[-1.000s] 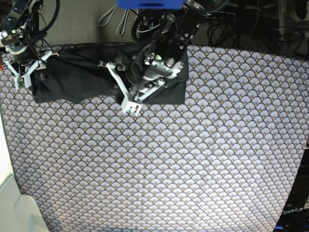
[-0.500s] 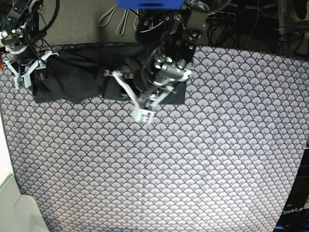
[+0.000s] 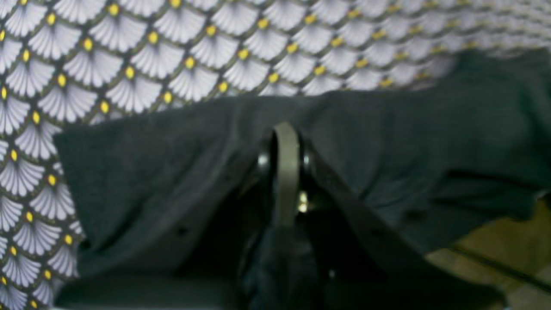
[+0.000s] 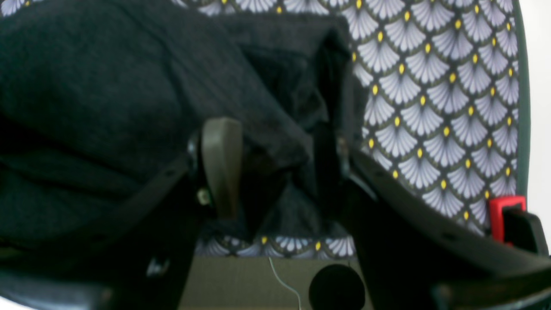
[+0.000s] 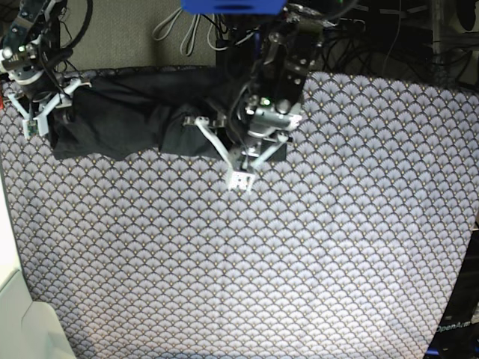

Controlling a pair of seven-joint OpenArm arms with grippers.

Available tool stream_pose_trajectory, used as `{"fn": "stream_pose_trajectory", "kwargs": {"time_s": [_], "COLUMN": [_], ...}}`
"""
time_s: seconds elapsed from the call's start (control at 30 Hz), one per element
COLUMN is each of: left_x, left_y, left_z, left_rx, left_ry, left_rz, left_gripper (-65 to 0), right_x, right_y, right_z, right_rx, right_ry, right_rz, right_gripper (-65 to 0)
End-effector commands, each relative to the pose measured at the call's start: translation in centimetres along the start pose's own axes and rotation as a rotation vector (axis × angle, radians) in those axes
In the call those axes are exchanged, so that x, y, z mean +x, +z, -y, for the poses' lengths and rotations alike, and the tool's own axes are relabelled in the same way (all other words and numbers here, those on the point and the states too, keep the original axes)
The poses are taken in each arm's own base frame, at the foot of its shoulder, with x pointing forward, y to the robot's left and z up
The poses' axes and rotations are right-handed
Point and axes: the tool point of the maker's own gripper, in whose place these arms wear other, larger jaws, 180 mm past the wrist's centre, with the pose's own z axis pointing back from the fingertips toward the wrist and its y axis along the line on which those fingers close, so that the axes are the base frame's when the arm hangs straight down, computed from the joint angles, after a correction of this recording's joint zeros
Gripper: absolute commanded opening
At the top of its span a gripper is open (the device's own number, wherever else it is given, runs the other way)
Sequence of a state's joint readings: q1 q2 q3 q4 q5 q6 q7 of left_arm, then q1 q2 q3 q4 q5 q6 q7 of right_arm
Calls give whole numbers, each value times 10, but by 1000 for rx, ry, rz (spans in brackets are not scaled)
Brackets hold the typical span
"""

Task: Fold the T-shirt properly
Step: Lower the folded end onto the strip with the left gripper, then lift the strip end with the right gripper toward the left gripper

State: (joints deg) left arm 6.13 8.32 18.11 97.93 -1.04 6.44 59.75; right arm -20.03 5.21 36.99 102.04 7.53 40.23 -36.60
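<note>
Your left tool [image 3: 286, 172] is closed, its pads pressed flat together with no gap between them. Dark cloth of the T-shirt [image 5: 135, 120] lies all around and behind the tips in the left wrist view, but you cannot tell from that blurred view whether any fabric is pinched between them. From the base view, this tool [image 5: 241, 178] sits at the near edge of the shirt's right-hand end, its white fingers [image 5: 213, 138] angling down over the patterned cloth.

Your right tool [image 4: 275, 163] stands wide apart, one grey pad [image 4: 219, 163] on the left and the other finger on the right, with a bunched fold of the T-shirt lying between them; the pads do not look clamped on it. In the base view that tool [image 5: 37, 120] is at the far left end of the shirt, near the desk's corner.

The T-shirt lies in a crumpled, elongated band along the far edge of the desk [image 5: 299, 284], stretching from the right tool to the left one. The desk wears a fan-scale patterned cover, grey-white with yellow dots, and its near expanse is bare cloth.

A red clip [image 4: 501, 215] shows at the desk's edge beside the right tool. Behind the desk, cables [image 5: 179, 30] hang and a blue block [image 5: 232, 6] sits above the left arm. A white surface [image 5: 19, 314] borders the near left corner.
</note>
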Motion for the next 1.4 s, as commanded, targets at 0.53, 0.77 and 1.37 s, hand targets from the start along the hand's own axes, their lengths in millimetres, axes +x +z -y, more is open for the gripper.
{"fn": "stream_pose_trajectory", "kwargs": {"time_s": [0.53,0.77,1.37], "left_x": [-2,10,-24], "left_y": [28,21,-18], "left_z": [94,54,-95], "left_rx": [-360,-275,38], "left_ry": [-173,-76,121], "left_rz": [-117,-95,-191], "left_gripper": [-645,-645,-646], "right_x": [12,14,72], "right_y": [4,4,22], "right_z": [7,8,-23], "right_rx": [-16,-20,17], "right_ry": [12,11,139], "right_rz": [41,47,191], "right_gripper": [-362,-362,-361]}}
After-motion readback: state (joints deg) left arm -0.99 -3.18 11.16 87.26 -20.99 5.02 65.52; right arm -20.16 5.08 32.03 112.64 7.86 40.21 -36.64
